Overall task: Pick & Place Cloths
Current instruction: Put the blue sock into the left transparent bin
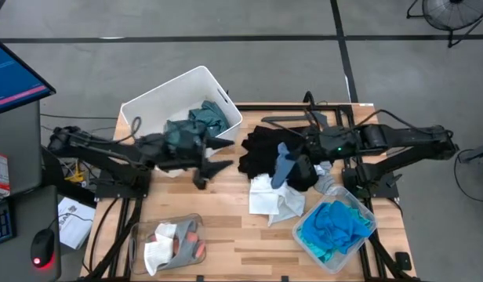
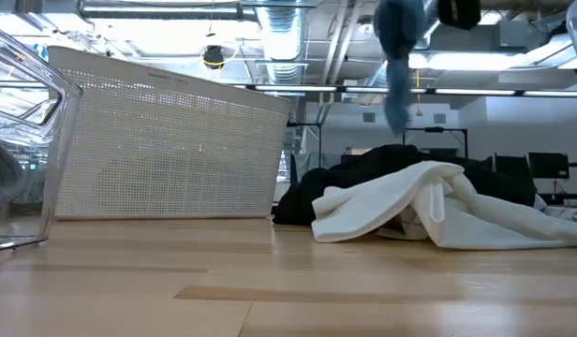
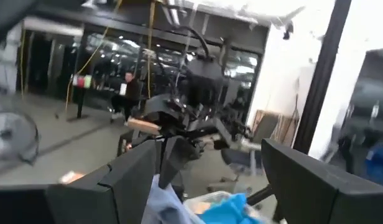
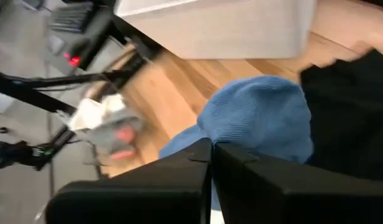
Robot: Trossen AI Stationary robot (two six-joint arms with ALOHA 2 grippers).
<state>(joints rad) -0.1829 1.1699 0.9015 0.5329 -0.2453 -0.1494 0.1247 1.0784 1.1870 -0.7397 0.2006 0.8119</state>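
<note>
Overhead we see even, soft light; shadows on the table [image 1: 226,227] are faint. Low view: bright ceiling lights [image 2: 270,23] backlight the scene, glare washing the top; the near table is slightly soft. Both wrist views are motion-blurred; left wrist shows a blown-out window [image 3: 291,56] against a dim hall.

A grey-blue cloth [image 1: 284,166] is hanging in a narrow drooping strip above the table, over the black cloth [image 1: 266,149], which is lying in a crumpled heap near the table's middle. A white cloth [image 1: 271,200] is lying rumpled just in front of the black heap, touching it. A dark teal-green cloth [image 1: 201,124] is sitting bunched inside the white bin. A bright turquoise cloth [image 1: 334,223] is filling one clear container, and a white and grey-with-orange bundle [image 1: 174,241] is lying in another.
</note>
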